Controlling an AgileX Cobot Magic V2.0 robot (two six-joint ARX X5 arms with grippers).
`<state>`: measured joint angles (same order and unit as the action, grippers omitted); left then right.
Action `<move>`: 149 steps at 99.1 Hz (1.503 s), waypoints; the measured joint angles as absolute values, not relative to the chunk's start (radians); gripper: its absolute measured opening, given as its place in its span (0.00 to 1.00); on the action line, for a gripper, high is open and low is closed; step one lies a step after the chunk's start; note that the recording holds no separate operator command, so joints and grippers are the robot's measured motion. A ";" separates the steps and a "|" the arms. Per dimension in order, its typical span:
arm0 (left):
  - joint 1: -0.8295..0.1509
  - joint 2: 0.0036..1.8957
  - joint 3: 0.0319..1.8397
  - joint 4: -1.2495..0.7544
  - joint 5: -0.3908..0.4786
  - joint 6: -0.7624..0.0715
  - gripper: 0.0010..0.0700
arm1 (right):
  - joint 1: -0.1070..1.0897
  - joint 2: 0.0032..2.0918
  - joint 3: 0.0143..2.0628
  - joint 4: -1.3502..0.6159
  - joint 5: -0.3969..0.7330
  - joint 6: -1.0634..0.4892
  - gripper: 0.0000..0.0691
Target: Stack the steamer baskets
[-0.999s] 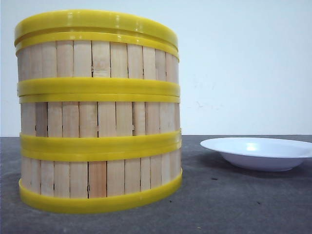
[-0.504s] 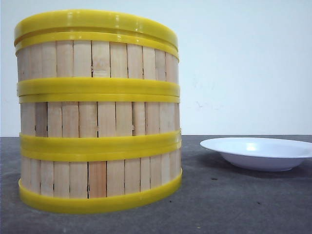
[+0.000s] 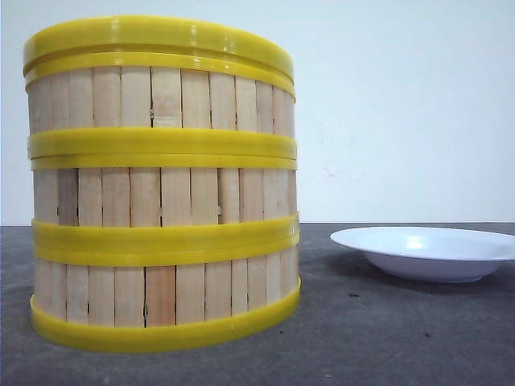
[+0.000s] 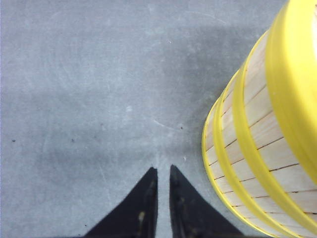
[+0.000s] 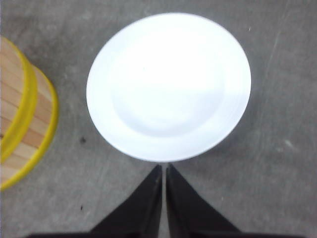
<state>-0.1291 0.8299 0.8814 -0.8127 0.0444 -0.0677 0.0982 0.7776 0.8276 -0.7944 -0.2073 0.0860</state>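
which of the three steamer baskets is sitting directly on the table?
The bottom basket of the stack: its lower yellow rim rests on the grey table. The middle basket and top basket sit on it in turn.

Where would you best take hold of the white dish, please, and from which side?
Grip the white dish by its thin flared rim, coming down from above on the side away from the steamer baskets. It lies flat and shallow, so only the raised rim seems to offer an edge.

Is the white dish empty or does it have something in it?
Empty. The right wrist view looks straight down into the white dish and shows only bare white surface; the front view shows nothing rising above its rim.
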 joint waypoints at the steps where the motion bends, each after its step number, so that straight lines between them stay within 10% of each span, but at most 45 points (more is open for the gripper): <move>1: -0.129 0.830 0.881 -0.812 0.041 -0.067 0.01 | 0.098 0.778 0.828 -0.791 -0.207 0.086 0.01; 71: -0.066 0.073 0.078 -0.253 -0.006 -0.042 0.01 | 0.098 0.778 0.828 -0.618 -0.208 0.086 0.01; 149: -0.066 0.004 0.033 -0.184 -0.007 -0.072 0.01 | 0.098 0.778 0.828 -0.559 -0.208 0.086 0.01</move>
<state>-0.0658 0.0036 0.0326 -0.1837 -0.0074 -0.0723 0.0982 0.7776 0.8276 -0.5594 -0.2077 0.0860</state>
